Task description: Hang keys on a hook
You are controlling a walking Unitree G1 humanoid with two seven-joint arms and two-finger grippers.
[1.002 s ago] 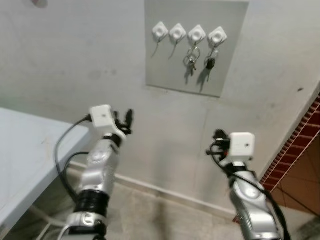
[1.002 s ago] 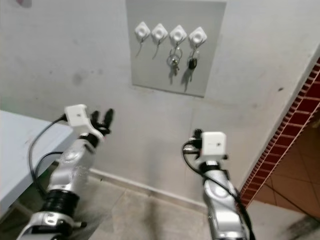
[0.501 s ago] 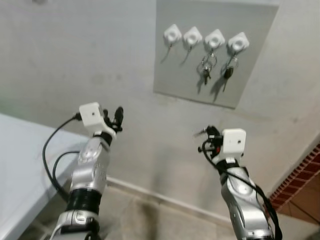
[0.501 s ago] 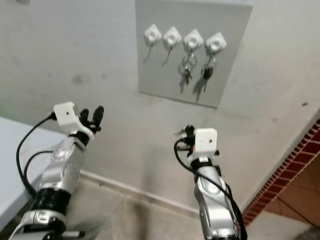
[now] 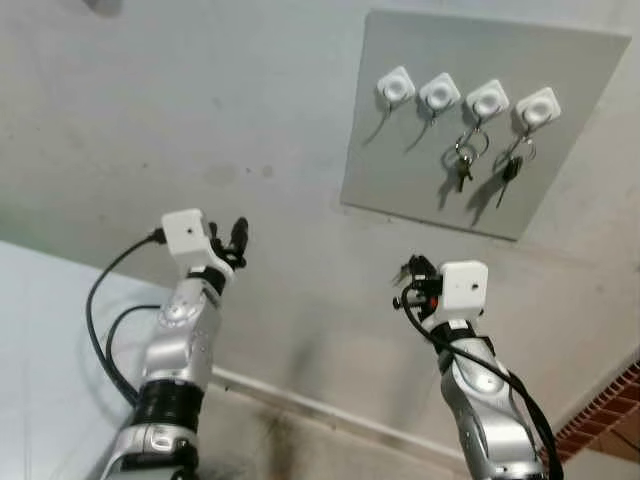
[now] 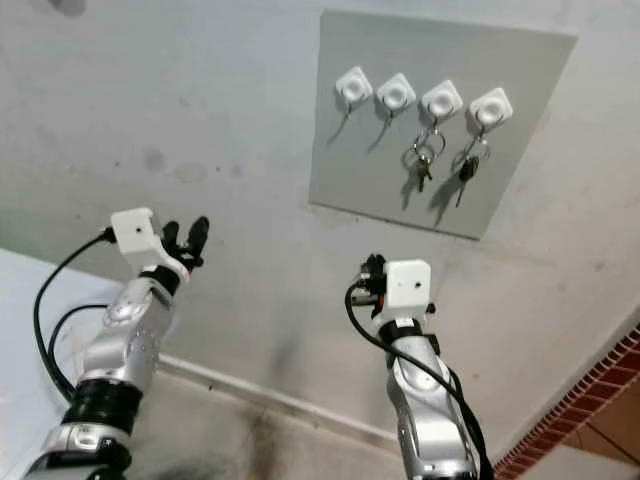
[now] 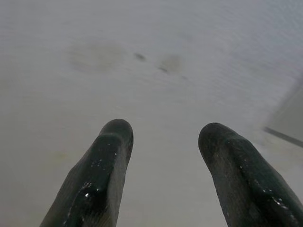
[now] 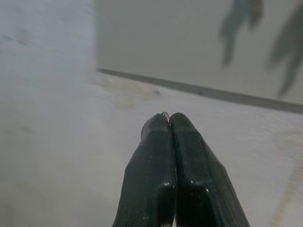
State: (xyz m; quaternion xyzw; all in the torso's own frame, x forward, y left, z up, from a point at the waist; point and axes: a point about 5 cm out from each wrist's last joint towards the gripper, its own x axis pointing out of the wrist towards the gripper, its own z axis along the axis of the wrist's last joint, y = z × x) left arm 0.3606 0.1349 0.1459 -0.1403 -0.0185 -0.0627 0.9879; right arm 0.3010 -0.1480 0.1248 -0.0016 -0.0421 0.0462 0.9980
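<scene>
A grey panel (image 5: pixel 420 170) on the wall carries a row of white hooks. The two left hooks (image 5: pixel 397 87) (image 5: pixel 440 93) are bare. A ring of keys (image 5: pixel 462 168) hangs on the third hook, and a dark key (image 5: pixel 510 165) hangs on the fourth. My right gripper (image 5: pixel 412 275) is raised below the panel, apart from it. It is shut, with a small bit of metal (image 8: pixel 164 114) showing at its tips. My left gripper (image 5: pixel 230 235) is raised further left against bare wall. It is open and holds nothing between its fingers (image 7: pixel 111 156).
A white table (image 5: pixel 40 340) fills the lower left. Red brickwork (image 5: pixel 610 420) shows at the lower right corner. A skirting strip (image 5: pixel 300 405) runs along the foot of the plastered wall, with floor below it.
The camera has swung, so the panel now sits further right and the table fills more of the left. Both arms stay raised, the left gripper open and the right shut.
</scene>
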